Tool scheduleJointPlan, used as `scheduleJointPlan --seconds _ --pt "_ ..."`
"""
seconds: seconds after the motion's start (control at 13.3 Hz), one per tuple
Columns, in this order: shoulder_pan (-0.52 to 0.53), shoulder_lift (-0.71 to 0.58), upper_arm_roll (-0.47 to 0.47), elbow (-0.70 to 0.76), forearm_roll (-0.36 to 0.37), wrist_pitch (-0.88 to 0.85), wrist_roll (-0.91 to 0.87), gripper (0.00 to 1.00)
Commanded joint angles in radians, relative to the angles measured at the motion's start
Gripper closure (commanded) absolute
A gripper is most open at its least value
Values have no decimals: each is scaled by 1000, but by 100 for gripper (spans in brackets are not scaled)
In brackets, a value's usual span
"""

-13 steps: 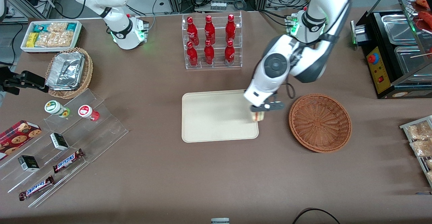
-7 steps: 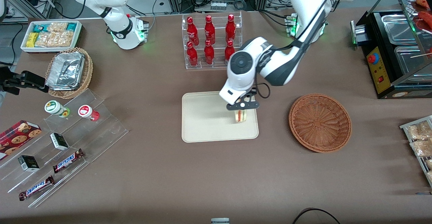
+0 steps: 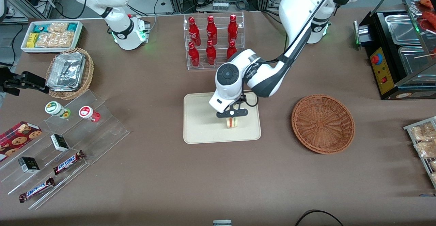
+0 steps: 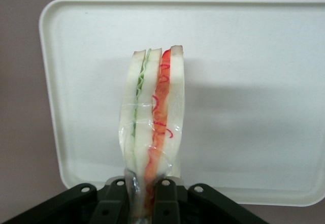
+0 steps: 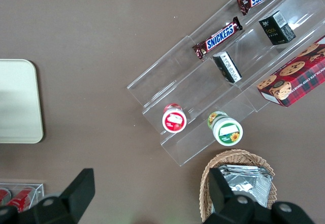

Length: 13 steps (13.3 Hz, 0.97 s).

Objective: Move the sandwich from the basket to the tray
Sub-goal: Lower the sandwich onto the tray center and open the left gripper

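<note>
Over tray (image 3: 204, 117), centre-ish: tool (image 3: 232, 114) of working arm, fingers pinched on sandwich (image 3: 232, 122).

Item 1, sandwich (image 4: 152, 127): wedge, pale bread, green + red-orange filling along cut edge, clear film wrap. Held edge-up by one end, rest hanging free above tray (image 4: 254, 82). Whether it touches tray surface: can't tell.

Handling (est.): light, soft, squashes easily; film prob. slippery, so grip needs bread faces, not the loose wrap. Best hold across the two flat bread sides, as now. Too much squeeze would crush layers or push filling out. Likely to tip onto a flat side once freed, since it stands on a thin edge.

Item 2, basket (image 3: 323, 123): reddish-brown wicker, on worktop (image 3: 306, 185) toward working arm's end, apart from tray, no sandwich in it.

Status (est.): transfer nearly done; remaining: lower, release.
</note>
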Motion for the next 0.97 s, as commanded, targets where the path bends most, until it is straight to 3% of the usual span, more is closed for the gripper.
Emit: scheduleJointPlan --seconds 0.0,0.9 --pt "-38 72 9 103 21 -15 -24 100" --pt "-50 133 12 135 80 37 -26 100"
